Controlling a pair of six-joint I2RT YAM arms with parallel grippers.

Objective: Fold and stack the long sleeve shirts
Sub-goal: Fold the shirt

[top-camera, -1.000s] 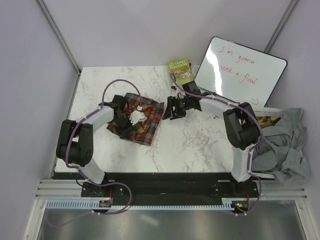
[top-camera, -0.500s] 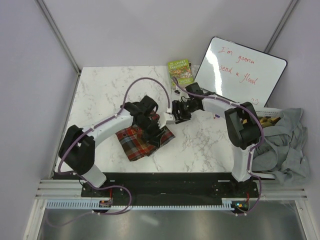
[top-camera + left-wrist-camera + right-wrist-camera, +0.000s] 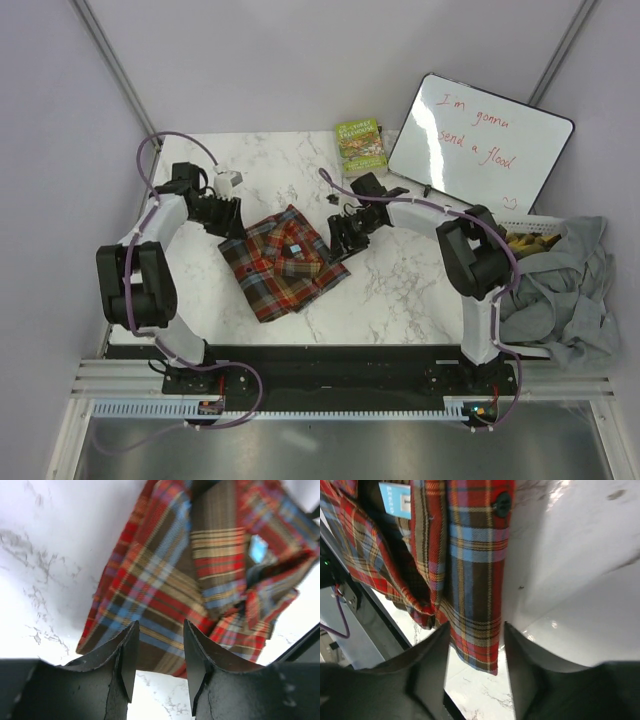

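Observation:
A plaid long sleeve shirt [image 3: 285, 262] in red, brown and blue lies folded into a rough square on the marble table [image 3: 400, 290]. My left gripper [image 3: 228, 215] hovers just off its far left corner. In the left wrist view that gripper [image 3: 159, 630] is open and empty, with the shirt [image 3: 165, 580] beyond the fingertips. My right gripper [image 3: 345, 235] sits at the shirt's right edge. In the right wrist view its jaws [image 3: 475, 630] stand apart, and the shirt's hem [image 3: 470, 580] shows in the gap without being pinched.
A white basket [image 3: 535, 222] off the table's right edge holds a heap of grey clothing [image 3: 565, 285]. A whiteboard [image 3: 480, 140] leans at the back right. A green book [image 3: 362, 143] lies beside it.
My left gripper let go of the cloth and swung from the shirt's right side back to its far left corner. The shirt now lies flatter. My right gripper shifted slightly toward the shirt's edge.

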